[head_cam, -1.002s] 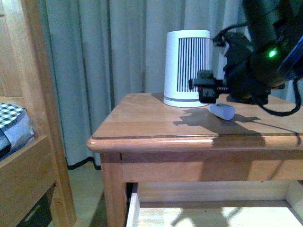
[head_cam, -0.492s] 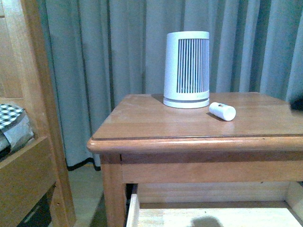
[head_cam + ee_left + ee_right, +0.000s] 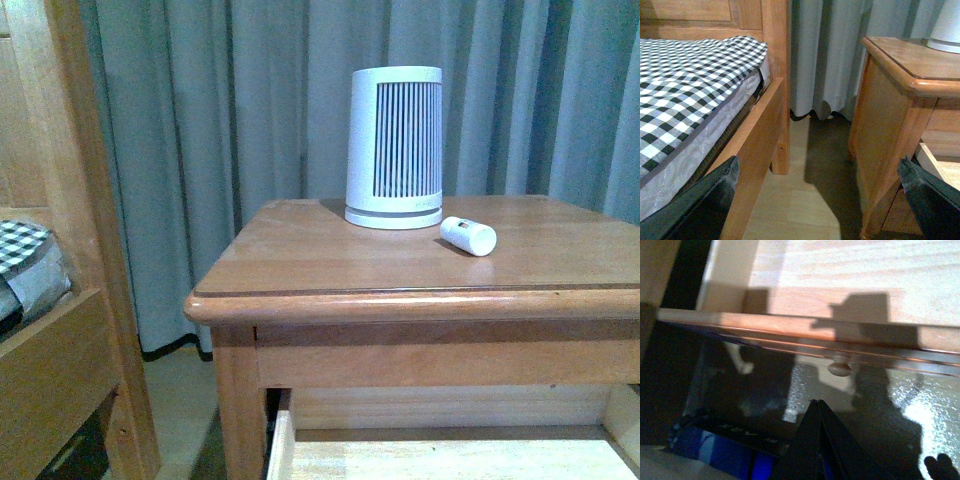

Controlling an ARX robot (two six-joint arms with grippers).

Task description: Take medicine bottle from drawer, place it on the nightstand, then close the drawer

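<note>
The medicine bottle (image 3: 468,235), small and white, lies on its side on the nightstand (image 3: 330,270) top, just right of the white slatted device. The drawer (image 3: 450,455) below the top stands pulled out, its pale inside showing. In the right wrist view I look down on the drawer's front edge (image 3: 810,327) and its round knob (image 3: 840,368); my right gripper (image 3: 815,402) is shut and empty, a short way out from the knob. My left gripper (image 3: 820,200) is open and empty, high above the floor, in front of the gap between the bed and the nightstand's side (image 3: 890,125). Neither arm shows in the front view.
A white cylindrical device with dark vertical slats (image 3: 395,145) stands at the back of the nightstand top. A tall wooden bed frame (image 3: 70,250) with a checked mattress (image 3: 685,90) stands to the left. Grey curtains (image 3: 220,120) hang behind. A blue object (image 3: 715,450) lies below the right gripper.
The right arm, which hovered over the bottle a second ago, has withdrawn out of the front view. The bottle stays lying on the nightstand top.
</note>
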